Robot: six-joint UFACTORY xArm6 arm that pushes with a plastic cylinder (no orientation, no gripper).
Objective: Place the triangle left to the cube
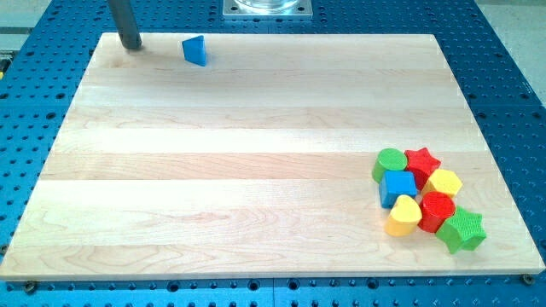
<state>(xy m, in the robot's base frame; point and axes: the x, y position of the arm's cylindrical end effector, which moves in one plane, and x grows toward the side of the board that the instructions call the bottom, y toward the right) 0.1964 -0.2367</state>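
A blue triangle (195,50) lies near the top left of the wooden board (256,153). A blue cube (398,186) sits in a cluster at the view's lower right. My tip (131,46) rests on the board at the top left corner, a short way to the left of the blue triangle, not touching it. The cube is far to the right and below both.
Around the blue cube are a green cylinder (391,161), a red star (422,160), a yellow hexagon (444,182), a yellow heart (403,216), a red block (437,209) and a green star (463,230). A metal base (267,8) sits beyond the top edge.
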